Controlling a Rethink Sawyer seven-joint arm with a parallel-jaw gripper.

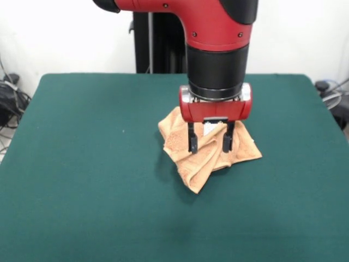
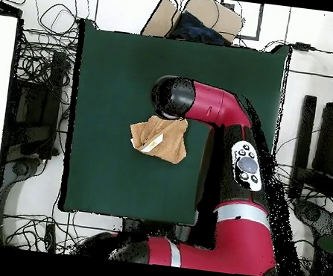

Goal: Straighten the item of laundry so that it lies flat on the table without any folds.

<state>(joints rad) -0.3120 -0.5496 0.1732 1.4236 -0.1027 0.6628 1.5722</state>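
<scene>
Front view: the table (image 1: 82, 180) is seen spread wide in dark green, with the red and black arm (image 1: 218, 33) brought down over its middle. The towel (image 1: 188, 166) is shown near the table's centre, bunched into a rumpled heap with a fold hanging toward the camera and a white tag just visible under the wrist. The gripper (image 1: 210, 143) is held directly above the heap, its two black fingers (image 1: 192, 141) parted, nothing clamped between them, and their tips set well above the cloth, not touching it. In the overhead view the towel (image 2: 159, 138) is partly hidden by the arm's head, and pale tags are seen on its exposed side.

Several risks are judged likely from here. If the fingers are closed on the thick middle of the heap, several layers may be pinched together and the folds merely carried along. If only the top layer is caught, the cloth may slip free when pulled. If the descent is pressed too far, the fingertips may be driven into the table's felt, and the heap may be dragged rather than spread.
</scene>
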